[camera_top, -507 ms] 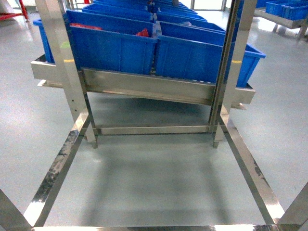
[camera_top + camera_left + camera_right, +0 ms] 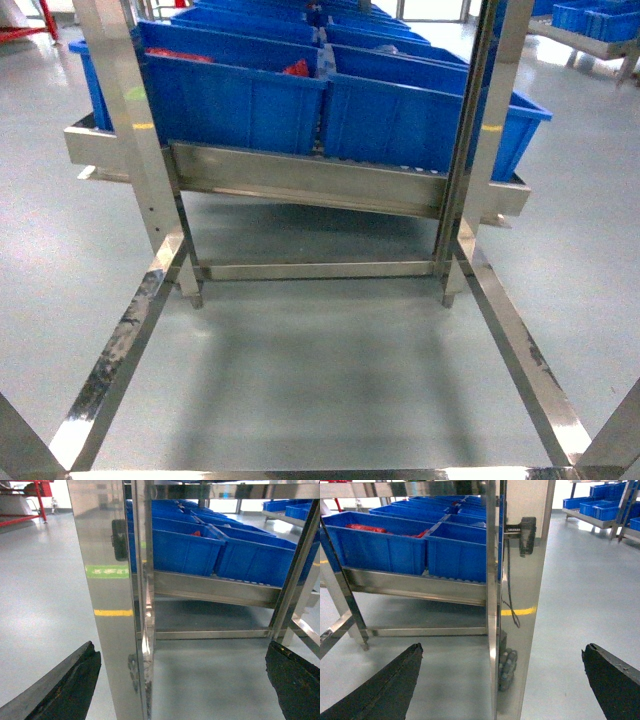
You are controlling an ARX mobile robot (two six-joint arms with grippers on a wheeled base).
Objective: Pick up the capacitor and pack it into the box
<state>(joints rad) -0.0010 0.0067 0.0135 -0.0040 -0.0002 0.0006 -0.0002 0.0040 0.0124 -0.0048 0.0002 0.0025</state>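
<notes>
Neither the pink box nor any capacitor is visible in any view; their position relative to the grippers cannot be established.

Head view: a stainless steel rack (image 2: 300, 180) stands ahead, carrying blue bins (image 2: 235, 95) at 12 o'clock. Red items (image 2: 296, 68) lie in the left-hand bins; whether any are capacitors cannot be told. Bare grey floor (image 2: 320, 370) lies inside the lower frame. No arm appears in this view.

Left wrist view: the left gripper (image 2: 180, 682) is spread wide, its dark fingers (image 2: 70, 687) at the lower corners and nothing between them. A steel upright (image 2: 112, 600) stands directly ahead at 12 o'clock; the bins lie beyond at 1 o'clock.

Right wrist view: the right gripper (image 2: 502, 680) is likewise spread wide and empty. An upright (image 2: 515, 595) stands at 12 o'clock; bins lie at 10 to 11 o'clock.

Judgement: both grippers stand low, short of the rack and about equally removed from the bins, so neither arm is clearly nearer. The bins lie forward and above both.
</notes>
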